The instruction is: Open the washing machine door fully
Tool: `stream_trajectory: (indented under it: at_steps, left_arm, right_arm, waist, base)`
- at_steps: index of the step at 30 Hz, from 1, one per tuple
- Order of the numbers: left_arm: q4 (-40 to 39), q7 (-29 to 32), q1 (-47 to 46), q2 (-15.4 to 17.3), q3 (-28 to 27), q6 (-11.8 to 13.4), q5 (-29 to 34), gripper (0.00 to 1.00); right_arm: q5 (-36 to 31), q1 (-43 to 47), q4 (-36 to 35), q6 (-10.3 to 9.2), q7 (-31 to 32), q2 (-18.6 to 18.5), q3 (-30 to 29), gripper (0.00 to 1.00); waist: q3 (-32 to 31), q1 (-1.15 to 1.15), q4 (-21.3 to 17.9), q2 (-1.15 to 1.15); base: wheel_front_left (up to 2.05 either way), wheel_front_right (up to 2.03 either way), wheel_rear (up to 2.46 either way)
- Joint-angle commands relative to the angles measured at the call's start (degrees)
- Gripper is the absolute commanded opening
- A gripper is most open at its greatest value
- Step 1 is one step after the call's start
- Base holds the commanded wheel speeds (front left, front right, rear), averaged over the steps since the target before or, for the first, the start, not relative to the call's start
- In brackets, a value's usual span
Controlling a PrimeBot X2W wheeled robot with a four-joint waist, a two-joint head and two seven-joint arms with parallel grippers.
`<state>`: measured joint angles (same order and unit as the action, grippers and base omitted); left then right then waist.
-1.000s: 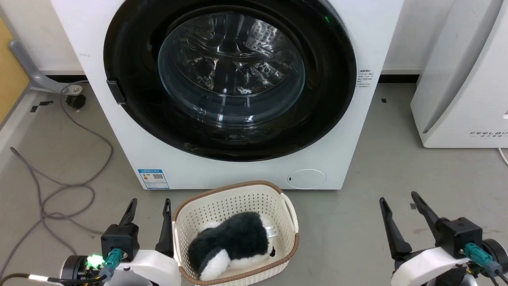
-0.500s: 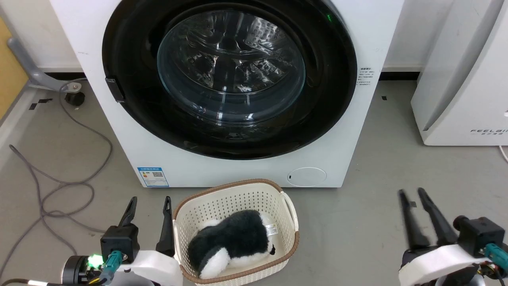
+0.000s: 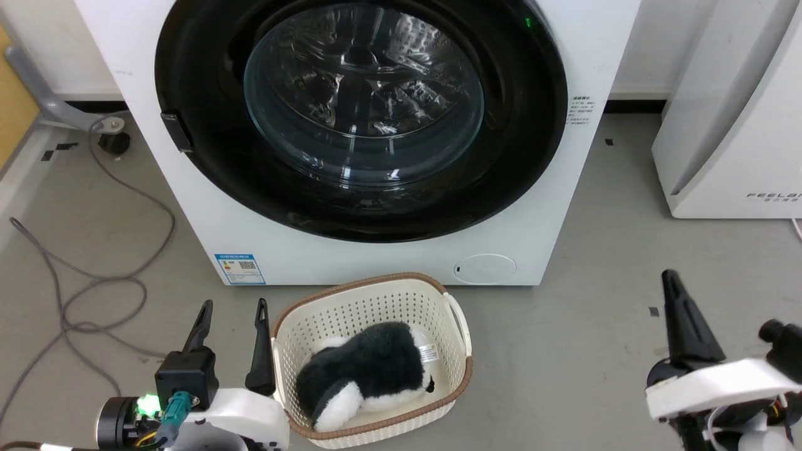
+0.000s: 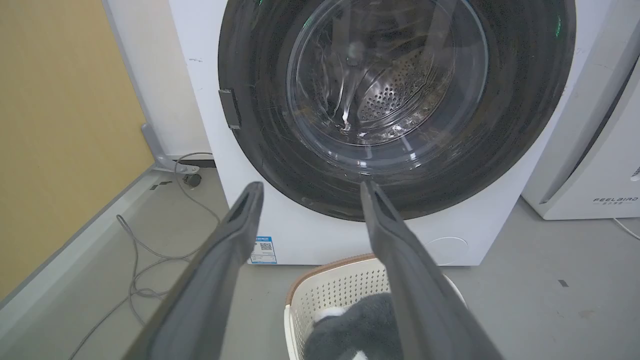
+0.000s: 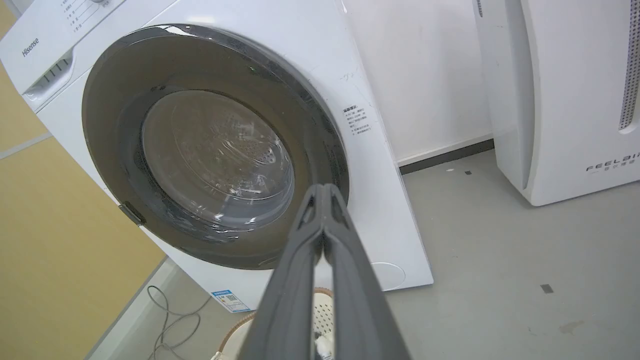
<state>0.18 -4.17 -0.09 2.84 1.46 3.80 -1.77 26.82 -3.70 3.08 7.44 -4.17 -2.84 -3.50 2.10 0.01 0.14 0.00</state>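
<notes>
We face the washing machine (image 3: 545,207), its door (image 3: 360,113) shut.
Lower left, our left gripper (image 3: 234,307) gapes; lower right, our right gripper (image 3: 671,282) is pinched empty. A basket (image 3: 460,332) holding a plush toy (image 3: 369,369) sits bottom centre, below the door.

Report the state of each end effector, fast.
Left end effector: open, holding nothing.
Right end effector: closed, fingers pressed together, holding nothing.
</notes>
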Motion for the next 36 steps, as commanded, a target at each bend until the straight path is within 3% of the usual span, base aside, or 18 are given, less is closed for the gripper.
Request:
stream_trajectory:
  at_steps: [1, 21, 36]
  left_arm:
    - [-0.27, -0.61, -1.05, 0.03, 0.28, 0.43, -0.32, 1.00]
    - [-1.62, -3.00, -5.89, 0.03, 1.31, 1.94, -0.61, 1.00]
    - [-2.84, -4.79, -9.26, 0.03, 2.05, 3.69, -1.39, 1.00]
  right_arm:
    - [2.22, -1.68, 0.73, 0.01, -0.61, -0.02, -0.63, 0.00]
    - [25.50, -19.89, 15.18, 0.02, 3.19, -4.24, -8.90, 0.00]
    - [35.71, -37.25, 25.04, 0.03, 5.38, -8.51, -9.42, 0.00]
  waist:
    - [0.36, -0.01, 0.03, 0.00]
    - [7.30, -0.01, 1.50, 0.00]
    - [13.35, -0.01, 3.50, 0.00]
  base:
    - [0.00, 0.00, 0.00]
    - [0.00, 0.00, 0.00]
    - [0.00, 0.00, 0.00]
